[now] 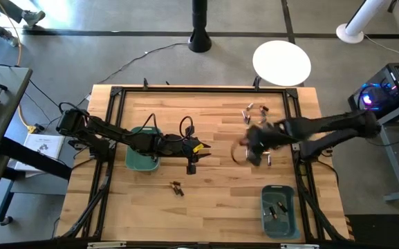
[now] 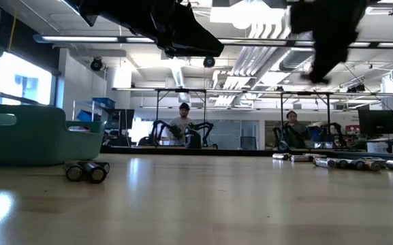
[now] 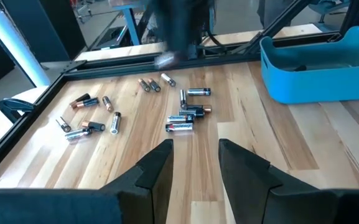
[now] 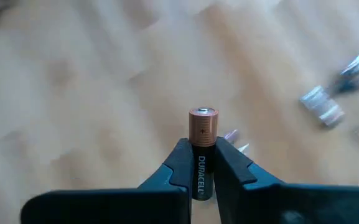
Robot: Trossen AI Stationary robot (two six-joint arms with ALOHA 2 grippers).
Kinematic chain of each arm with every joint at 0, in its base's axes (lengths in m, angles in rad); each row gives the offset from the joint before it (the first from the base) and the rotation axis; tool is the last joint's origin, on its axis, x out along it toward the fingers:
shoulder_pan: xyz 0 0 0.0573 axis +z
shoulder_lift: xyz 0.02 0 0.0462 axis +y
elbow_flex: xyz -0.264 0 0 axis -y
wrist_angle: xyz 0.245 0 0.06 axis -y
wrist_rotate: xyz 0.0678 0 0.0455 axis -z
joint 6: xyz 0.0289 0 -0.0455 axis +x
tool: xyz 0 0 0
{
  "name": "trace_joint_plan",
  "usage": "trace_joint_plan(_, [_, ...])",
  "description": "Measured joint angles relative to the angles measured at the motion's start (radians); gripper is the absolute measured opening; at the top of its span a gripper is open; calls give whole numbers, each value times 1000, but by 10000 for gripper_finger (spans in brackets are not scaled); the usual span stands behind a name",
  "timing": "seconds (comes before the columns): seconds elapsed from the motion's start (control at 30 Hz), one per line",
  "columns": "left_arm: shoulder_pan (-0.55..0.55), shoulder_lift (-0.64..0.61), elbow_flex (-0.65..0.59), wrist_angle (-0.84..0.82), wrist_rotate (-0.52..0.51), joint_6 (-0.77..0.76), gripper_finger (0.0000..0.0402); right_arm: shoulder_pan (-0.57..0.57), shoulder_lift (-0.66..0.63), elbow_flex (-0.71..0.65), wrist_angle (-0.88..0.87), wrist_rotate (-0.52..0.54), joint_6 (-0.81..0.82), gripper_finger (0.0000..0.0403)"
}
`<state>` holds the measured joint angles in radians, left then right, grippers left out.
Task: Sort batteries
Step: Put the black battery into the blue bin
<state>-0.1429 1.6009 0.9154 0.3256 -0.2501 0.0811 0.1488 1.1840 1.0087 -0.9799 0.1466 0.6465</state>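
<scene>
A copper-topped battery (image 4: 203,146) sits pinched upright in my right gripper (image 4: 202,163), above the loose batteries (image 1: 256,109) beyond the right bin (image 1: 280,210), its likely destination. My left gripper (image 3: 195,163), fingers partly apart and empty, waits beside the left bin (image 1: 141,158).

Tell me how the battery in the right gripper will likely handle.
Battery looks rigid, so right gripper, shut on it, shouldn't deform it. Its smooth round casing could slip or pivot. Set down on its side, it would probably roll.
</scene>
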Motion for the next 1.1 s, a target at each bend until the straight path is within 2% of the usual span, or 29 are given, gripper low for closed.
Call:
trace_joint_plan(0.17, [0, 0, 0, 0, 0, 1, 119, 321, -46, 46, 19, -94, 355, 19])
trace_joint_plan(0.33, [-2, 0, 0, -8, 0, 1, 119, 635, -10, 8, 125, -68, 824, 18])
trace_joint_plan(0.43, [-2, 0, 0, -10, 0, 2, 119, 758, 57, -28, 178, -57, 1085, 18])
trace_joint_plan(0.53, [-2, 0, 0, -9, 0, 20, 119, 833, 141, -47, 213, -74, 1233, 18])
trace_joint_plan(0.67, [-2, 0, 0, -8, 0, 27, 119, 857, 243, -58, 224, -166, 1314, 18])
trace_joint_plan(0.8, [-2, 0, 0, -8, 0, 27, 119, 853, 310, -89, 285, -210, 1241, 18])
trace_joint_plan(0.93, [-2, 0, 0, -7, 0, 27, 119, 844, 329, -156, 350, -281, 1214, 18])
trace_joint_plan(1.1, [-2, 0, 0, -7, 0, 27, 119, 844, 329, -222, 431, -291, 1194, 29])
